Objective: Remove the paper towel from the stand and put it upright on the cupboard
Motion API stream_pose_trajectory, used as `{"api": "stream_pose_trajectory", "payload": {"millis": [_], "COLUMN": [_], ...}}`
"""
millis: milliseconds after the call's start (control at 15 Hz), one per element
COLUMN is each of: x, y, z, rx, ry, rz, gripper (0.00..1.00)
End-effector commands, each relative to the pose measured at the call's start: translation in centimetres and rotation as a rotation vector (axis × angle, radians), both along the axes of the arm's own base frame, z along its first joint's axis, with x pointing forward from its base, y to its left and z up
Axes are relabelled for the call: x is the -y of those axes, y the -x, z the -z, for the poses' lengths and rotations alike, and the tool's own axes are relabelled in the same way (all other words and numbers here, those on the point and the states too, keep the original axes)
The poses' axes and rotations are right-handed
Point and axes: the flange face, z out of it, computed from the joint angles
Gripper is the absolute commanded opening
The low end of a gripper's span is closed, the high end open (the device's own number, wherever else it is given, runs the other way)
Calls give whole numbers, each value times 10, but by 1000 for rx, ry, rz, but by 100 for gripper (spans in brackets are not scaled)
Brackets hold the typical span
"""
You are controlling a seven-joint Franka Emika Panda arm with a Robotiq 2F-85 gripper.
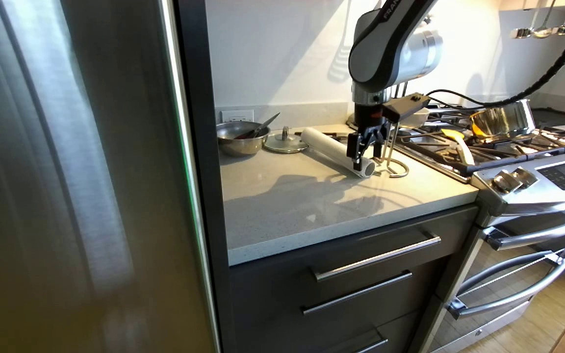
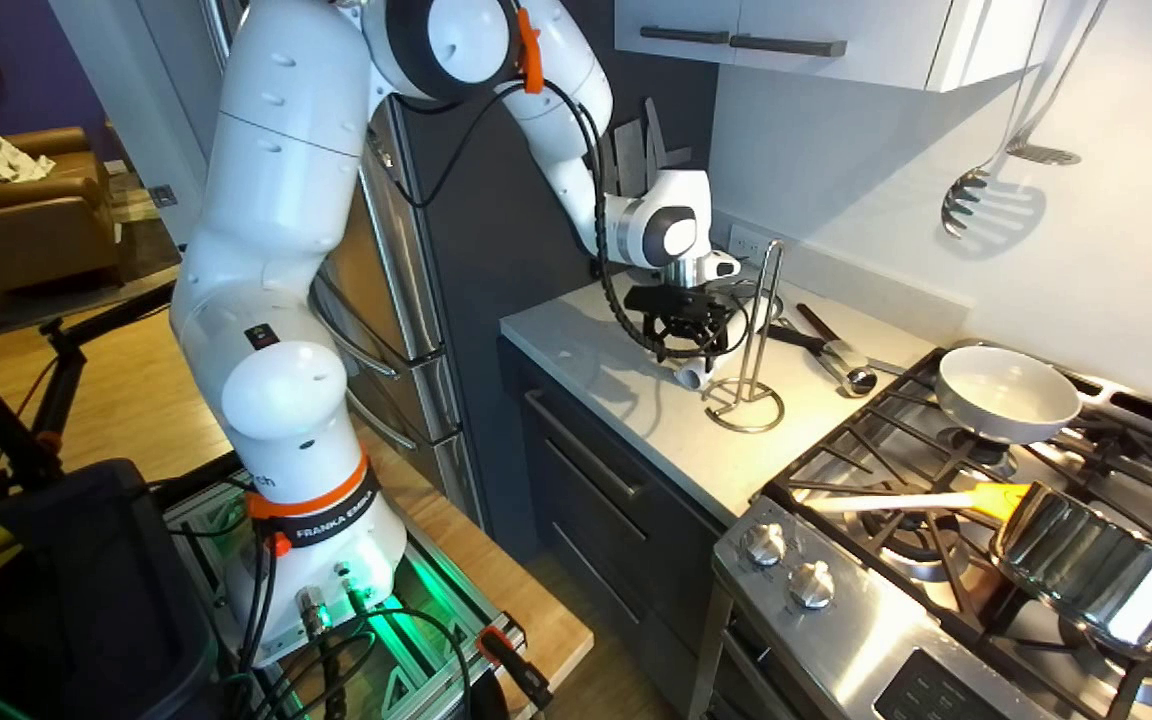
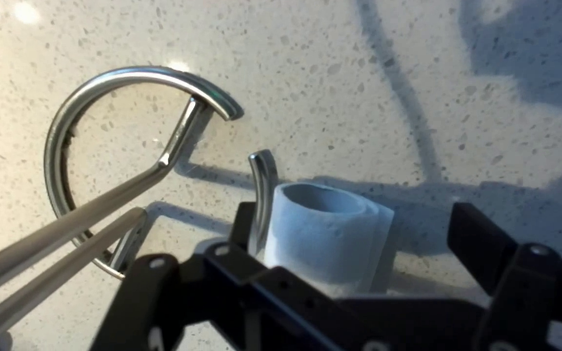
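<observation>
Right by the stand [image 3: 66, 226], can see tool [image 3: 351, 219] spread wide astride paper towel [image 1: 331, 148], plus "FRANKA EMIKA" on arm base [image 2: 331, 555].

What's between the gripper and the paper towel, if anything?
A curved metal piece, apparently part of the stand. In the wrist view it shows between one finger of the open gripper and the end of the paper towel; it might get pinched on closing. Nothing visible blocks the other finger.

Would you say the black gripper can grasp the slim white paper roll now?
Probably yes: the open gripper frames the roll's end in the wrist view, though the adjacent silver wire stand may obstruct.
</observation>
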Motion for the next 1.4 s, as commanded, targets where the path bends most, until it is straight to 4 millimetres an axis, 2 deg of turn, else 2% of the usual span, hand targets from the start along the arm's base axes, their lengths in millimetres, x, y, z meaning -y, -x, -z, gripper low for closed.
{"api": "stream_pose_trajectory", "payload": {"millis": [0, 200, 267, 400, 467, 733, 1000, 1133, 1333], "x": [2, 3, 4, 5, 6, 7, 4, 3, 4], "y": [-5, -5, -5, -6, -6, -12, -19, -23, -26], "z": [13, 20, 22, 21, 20, -6, -38, -56, -89], "rx": [35, 40, 41, 35, 33, 32, -4, -36, -82], "ry": [20, 28, 27, 19, 13, -60, -148, -196, -308], "rz": [36, 56, 62, 78, 90, 155, 236, 285, 356], "gripper": [100, 98, 76, 72, 64, 31, 5, 0, 2]}}
